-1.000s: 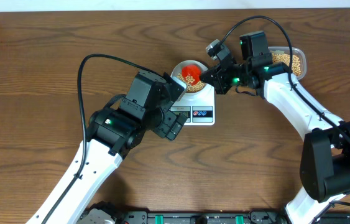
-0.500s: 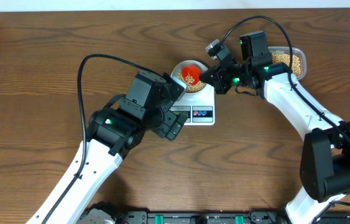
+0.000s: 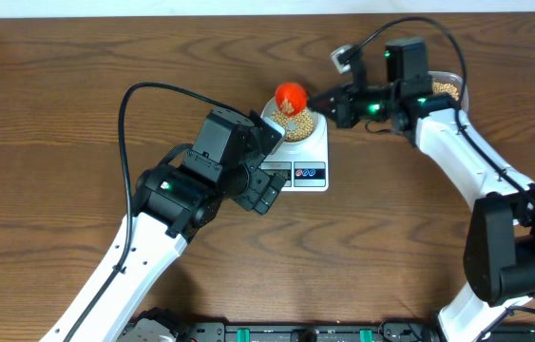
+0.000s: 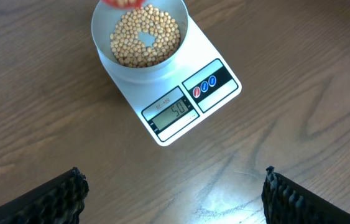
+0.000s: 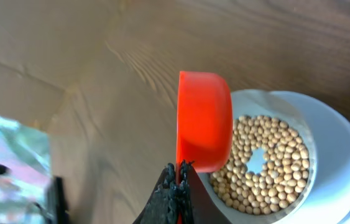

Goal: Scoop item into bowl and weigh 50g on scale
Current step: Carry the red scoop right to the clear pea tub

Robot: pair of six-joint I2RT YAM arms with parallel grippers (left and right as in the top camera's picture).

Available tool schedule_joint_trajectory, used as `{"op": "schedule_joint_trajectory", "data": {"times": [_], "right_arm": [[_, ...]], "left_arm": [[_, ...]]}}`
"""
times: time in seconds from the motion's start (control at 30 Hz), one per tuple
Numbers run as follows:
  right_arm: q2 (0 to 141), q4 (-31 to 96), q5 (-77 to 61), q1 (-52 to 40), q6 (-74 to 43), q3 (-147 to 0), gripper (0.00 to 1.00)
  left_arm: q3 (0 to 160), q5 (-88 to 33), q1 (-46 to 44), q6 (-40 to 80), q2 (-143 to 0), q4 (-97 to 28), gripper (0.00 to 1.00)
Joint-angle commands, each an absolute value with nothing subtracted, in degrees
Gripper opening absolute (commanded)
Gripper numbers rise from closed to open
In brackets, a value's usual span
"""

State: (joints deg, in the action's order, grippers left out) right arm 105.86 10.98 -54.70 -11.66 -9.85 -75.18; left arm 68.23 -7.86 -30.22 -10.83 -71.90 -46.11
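Bare table (image 4: pixel 299 162) lies open under your left gripper (image 4: pixel 173 180) and beside it. Just ahead, the scale (image 4: pixel 184 102) and bowl (image 4: pixel 103 53) block you, with the scoop (image 5: pixel 202 118) over the bowl's rim.

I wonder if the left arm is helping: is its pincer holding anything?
No: the left pincer is open, its black fingers wide apart with only bare brown wooden table between them.

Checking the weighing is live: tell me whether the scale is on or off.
On. The scale has digits on its display, reading about 50, with the bowl of beans sitting on it.
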Motion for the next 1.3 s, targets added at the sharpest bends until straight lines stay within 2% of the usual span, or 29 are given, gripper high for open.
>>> {"op": "schedule_joint_trajectory", "data": {"times": [0.0, 0.17, 0.73, 0.93, 1.1, 1.27], "right_arm": [[106.5, 8.8, -60.1, -9.5, -20.7, -74.9, 0.01], [106.5, 6.4, -60.7, -6.7, -27.0, -74.9, 0.02], [105.1, 6.2, -60.1, 10.4, -28.0, -75.0, 0.01], [104.3, 12.4, -56.2, 14.6, -22.4, -75.0, 0.01], [103.7, 22.8, -47.2, 16.3, -14.0, -75.0, 0.01], [102.3, 26.1, -39.7, 16.3, -9.8, -75.0, 0.02]], "left_arm": [[68.6, -8.5, -30.1, -11.8, -72.2, -46.2, 0.92], [68.6, -8.6, -30.1, -11.8, -72.2, -46.2, 0.92], [68.6, -8.6, -30.1, -11.8, -72.2, -46.2, 0.92], [68.6, -8.5, -30.1, -11.8, -72.2, -46.2, 0.92], [68.6, -8.5, -30.1, -11.8, -72.2, -46.2, 0.92], [68.6, -8.5, -30.1, -11.8, -72.2, -46.2, 0.92]]}}
